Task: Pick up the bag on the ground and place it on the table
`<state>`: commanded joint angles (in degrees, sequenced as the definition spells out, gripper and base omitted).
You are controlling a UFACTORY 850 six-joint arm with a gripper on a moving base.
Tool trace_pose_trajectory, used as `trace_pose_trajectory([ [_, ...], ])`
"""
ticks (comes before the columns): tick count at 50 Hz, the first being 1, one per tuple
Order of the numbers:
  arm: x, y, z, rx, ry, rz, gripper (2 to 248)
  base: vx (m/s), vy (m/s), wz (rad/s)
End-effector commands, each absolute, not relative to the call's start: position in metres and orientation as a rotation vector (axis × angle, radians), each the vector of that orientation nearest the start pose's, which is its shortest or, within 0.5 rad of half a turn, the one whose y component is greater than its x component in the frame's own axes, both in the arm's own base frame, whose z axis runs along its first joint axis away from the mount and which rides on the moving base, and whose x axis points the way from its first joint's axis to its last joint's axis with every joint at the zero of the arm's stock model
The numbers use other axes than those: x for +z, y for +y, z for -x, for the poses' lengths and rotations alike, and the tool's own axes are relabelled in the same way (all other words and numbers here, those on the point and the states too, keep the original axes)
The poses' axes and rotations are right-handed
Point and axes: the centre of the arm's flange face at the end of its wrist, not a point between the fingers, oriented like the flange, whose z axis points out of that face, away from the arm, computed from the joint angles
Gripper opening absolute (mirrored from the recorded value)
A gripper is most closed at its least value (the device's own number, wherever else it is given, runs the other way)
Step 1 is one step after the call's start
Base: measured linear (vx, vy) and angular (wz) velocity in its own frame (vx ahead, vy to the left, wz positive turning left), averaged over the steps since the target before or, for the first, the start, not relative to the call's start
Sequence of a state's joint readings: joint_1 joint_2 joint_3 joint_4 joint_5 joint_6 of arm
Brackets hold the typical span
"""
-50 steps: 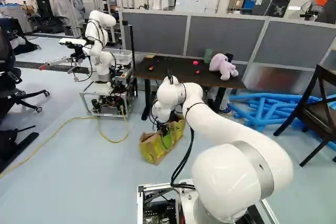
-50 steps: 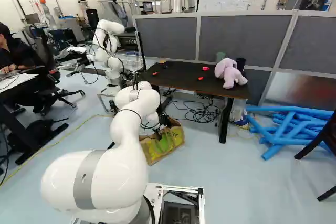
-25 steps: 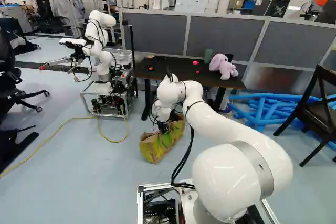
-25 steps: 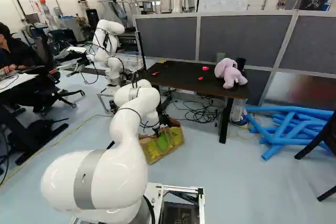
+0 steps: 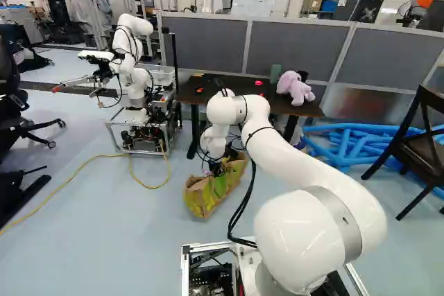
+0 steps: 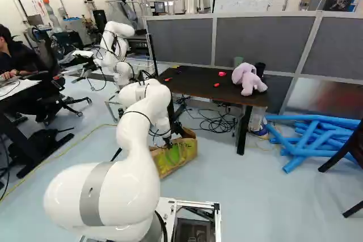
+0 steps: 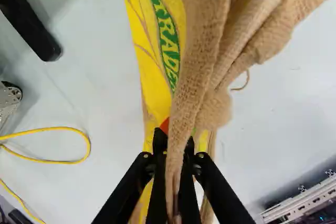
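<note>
Pale floor [image 5: 104, 213] extends beneath 1 dark worktop [image 6: 198, 86], which stands before gray partition panels [image 6: 264, 41]. At the gripper [image 5: 216, 170], both jaws are clamped on a burlap fold [image 7: 194, 87] of the bag [image 5: 208, 195]; the fold passes between the fingers. The bag sits at floor level, ahead of the base and short of the worktop. Whether its full underside contacts the floor cannot be determined.

Compared with the frame 0.5 s earlier, the white arm [image 5: 305, 157] has risen slightly at its far joints. The gripped upper part of the bag has drawn up slightly with the jaws. The base has not moved.

Count, outward from the bag: 1 worktop, carrying 1 pink plush toy [image 6: 248, 79], 1 green cup [image 6: 237, 61], 1 black cup [image 6: 260, 68] and 3 small red items [image 6: 222, 73]. Beside the worktop: 1 other robot [image 5: 133, 67] and 1 pile of blue tubes [image 6: 306, 145], individual count indeterminate. At the right of the left base view: 1 dark chair [image 5: 424, 152].
</note>
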<state>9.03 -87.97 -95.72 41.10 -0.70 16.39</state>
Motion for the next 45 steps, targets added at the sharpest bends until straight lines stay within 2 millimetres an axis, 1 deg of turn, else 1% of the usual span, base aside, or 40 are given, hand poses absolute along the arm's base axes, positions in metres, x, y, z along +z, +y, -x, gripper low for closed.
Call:
trace_pose_trajectory([
  [19, -0.084, 0.094, -0.571, -0.097, 1.249, 2.829, 21, 0.000, 0.000, 0.000],
  [45, -0.045, 0.079, -0.542, -0.043, 1.163, 2.895, 21, 0.000, 0.000, 0.000],
])
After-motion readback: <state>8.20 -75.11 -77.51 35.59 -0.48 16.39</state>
